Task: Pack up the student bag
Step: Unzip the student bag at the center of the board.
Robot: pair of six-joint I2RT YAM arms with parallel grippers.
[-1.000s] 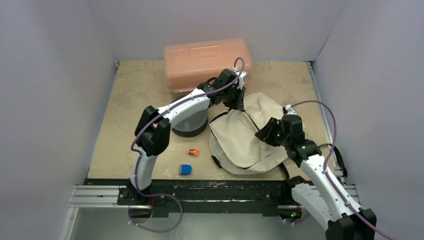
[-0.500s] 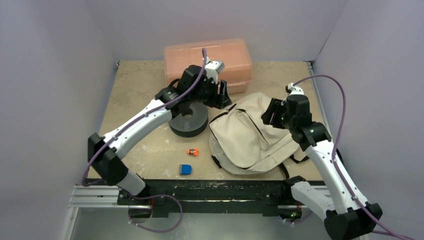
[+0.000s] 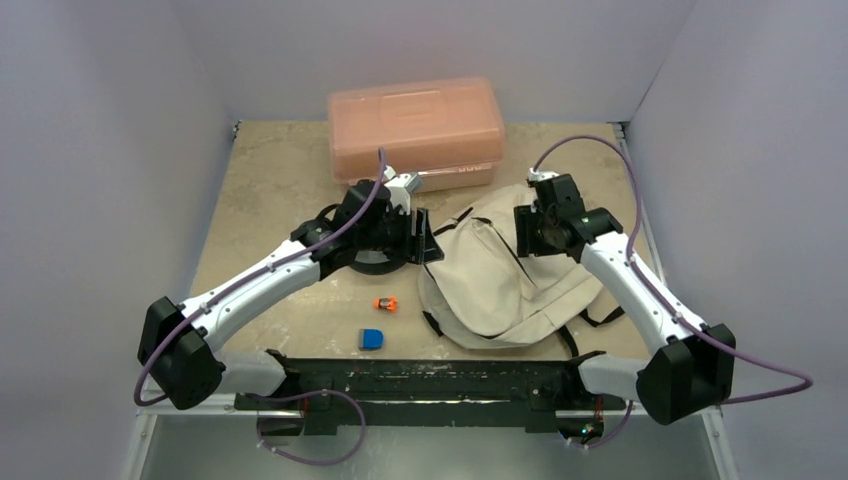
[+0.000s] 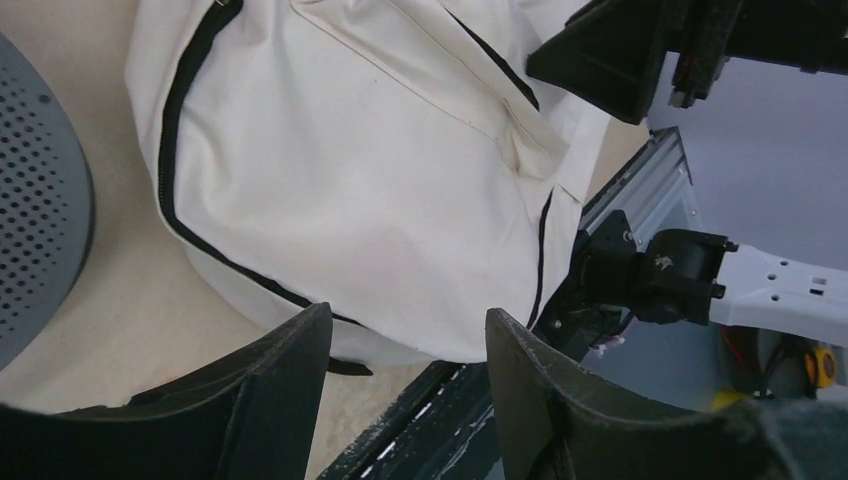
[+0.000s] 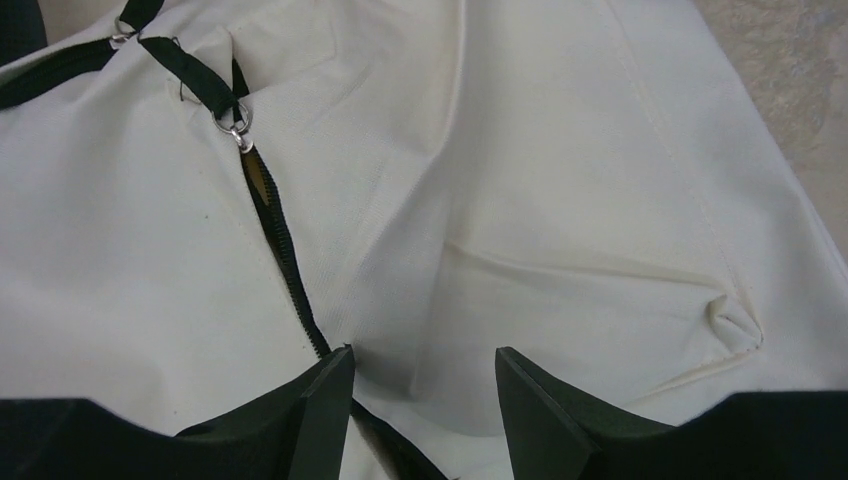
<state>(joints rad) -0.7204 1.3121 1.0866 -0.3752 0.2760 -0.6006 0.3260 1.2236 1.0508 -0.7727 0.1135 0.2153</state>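
The student bag (image 3: 500,275) is a cream fabric backpack with black zips and straps, lying flat on the table right of centre. My left gripper (image 3: 424,242) hovers at the bag's left edge, open and empty. In the left wrist view its fingers (image 4: 290,370) frame the bag (image 4: 380,170) from a distance. My right gripper (image 3: 524,236) is open just above the bag's upper part. In the right wrist view the gripper (image 5: 425,365) stands over the cream cloth (image 5: 560,200), beside a black zip line (image 5: 285,265) with a metal pull ring (image 5: 238,125); nothing is between its fingers.
A salmon-pink plastic box (image 3: 415,125) stands at the back. A grey perforated disc (image 3: 372,262) lies partly under my left arm; it also shows in the left wrist view (image 4: 30,200). A small orange object (image 3: 386,303) and a blue one (image 3: 371,338) lie near the front rail (image 3: 420,375).
Both grippers have opened and let go of the bag, which has settled flatter. My left arm swung back toward the disc. My right gripper moved toward the bag's far end.
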